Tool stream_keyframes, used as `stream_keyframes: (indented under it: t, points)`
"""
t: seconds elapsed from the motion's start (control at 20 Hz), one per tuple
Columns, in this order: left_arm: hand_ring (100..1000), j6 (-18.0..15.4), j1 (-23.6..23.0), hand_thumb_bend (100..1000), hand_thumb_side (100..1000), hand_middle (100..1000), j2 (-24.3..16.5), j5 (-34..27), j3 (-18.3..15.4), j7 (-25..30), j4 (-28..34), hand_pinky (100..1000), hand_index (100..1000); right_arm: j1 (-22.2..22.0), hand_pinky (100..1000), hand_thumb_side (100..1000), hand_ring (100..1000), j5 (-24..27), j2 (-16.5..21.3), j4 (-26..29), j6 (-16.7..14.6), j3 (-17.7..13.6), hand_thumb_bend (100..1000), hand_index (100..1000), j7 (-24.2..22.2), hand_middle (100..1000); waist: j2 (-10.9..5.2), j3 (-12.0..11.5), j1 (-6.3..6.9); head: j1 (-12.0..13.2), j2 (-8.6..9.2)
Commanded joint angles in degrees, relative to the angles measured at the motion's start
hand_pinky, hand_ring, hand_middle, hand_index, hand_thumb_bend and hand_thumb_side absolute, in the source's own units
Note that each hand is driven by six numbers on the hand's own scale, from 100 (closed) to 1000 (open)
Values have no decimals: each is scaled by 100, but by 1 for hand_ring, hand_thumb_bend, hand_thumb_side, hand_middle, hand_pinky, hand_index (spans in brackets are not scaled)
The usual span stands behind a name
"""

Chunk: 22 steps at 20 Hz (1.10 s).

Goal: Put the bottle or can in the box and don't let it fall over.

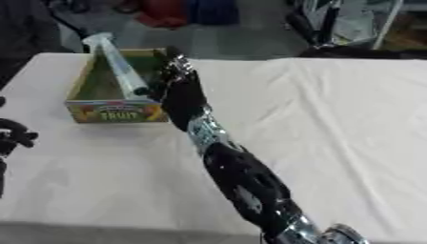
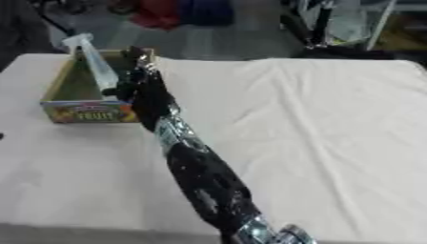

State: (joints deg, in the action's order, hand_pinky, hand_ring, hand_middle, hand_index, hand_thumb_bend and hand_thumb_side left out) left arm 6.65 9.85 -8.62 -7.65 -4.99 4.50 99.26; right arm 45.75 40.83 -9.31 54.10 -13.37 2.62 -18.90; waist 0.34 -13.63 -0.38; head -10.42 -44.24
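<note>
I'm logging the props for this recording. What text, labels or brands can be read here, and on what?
"FRUIT": in large letters on the front panel of the box.
Smaller print and pictures around that word on the box: too blurred to read.
The bottle held in the box by the right hand: no readable label.
Nothing else bears text.

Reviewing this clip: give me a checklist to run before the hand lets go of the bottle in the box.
1. Bottle inside box: ok, base is in.
2. Bottle upright: not ok, it leans toward the far-left corner.
3. Right hand on bottle: cannot tell, fingers hidden.
4. Box flat on table: ok.
5. Left hand away from box: ok, at the left edge.
</note>
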Motion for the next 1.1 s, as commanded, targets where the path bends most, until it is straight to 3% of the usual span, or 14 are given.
stream_keyframes:
  t: [0.05,0.1,0.15,0.4,0.6,0.75,0.85,1.1]
  points:
    - [368,-4,-35,560,988,426,-187,48,-93,-59,75,663,891,22,609,656,385,281,381,535,-86,65,224,1000,-72,412,-135,132,-13,142,12]
    - [368,-4,-75,560,989,426,-211,60,-118,-81,71,664,891,-39,618,749,401,363,508,668,-145,64,309,1000,-81,428,-160,224,-41,204,12]
    - [368,-5,-114,559,989,426,-235,73,-143,-103,70,664,891,-125,621,652,405,447,641,803,-216,54,214,1000,-92,430,-183,309,-66,268,12]
    - [368,-17,-274,558,991,427,-346,131,-245,-208,99,664,891,-670,626,651,413,778,1293,1459,-434,-127,208,1000,84,437,-233,688,-192,638,12]
    - [368,-32,-357,558,991,427,-402,162,-306,-267,163,665,891,-1198,652,681,420,1075,1825,1896,-237,-342,203,1000,395,446,-180,924,-232,934,12]
    - [368,-35,-382,558,992,427,-420,163,-331,-296,196,665,891,-1600,673,705,426,1194,2221,1875,-56,-313,193,1000,637,453,-158,1012,-217,1022,12]
    - [368,-35,-396,558,991,426,-426,160,-344,-314,204,665,891,-1864,688,716,434,1176,2322,1900,-30,-305,184,1000,730,458,-163,1042,-196,1054,12]
    - [368,-39,-438,558,992,427,-436,135,-338,-320,208,665,890,-2527,699,725,434,876,2166,2121,-106,-356,187,1000,796,460,-189,1098,-151,1084,12]
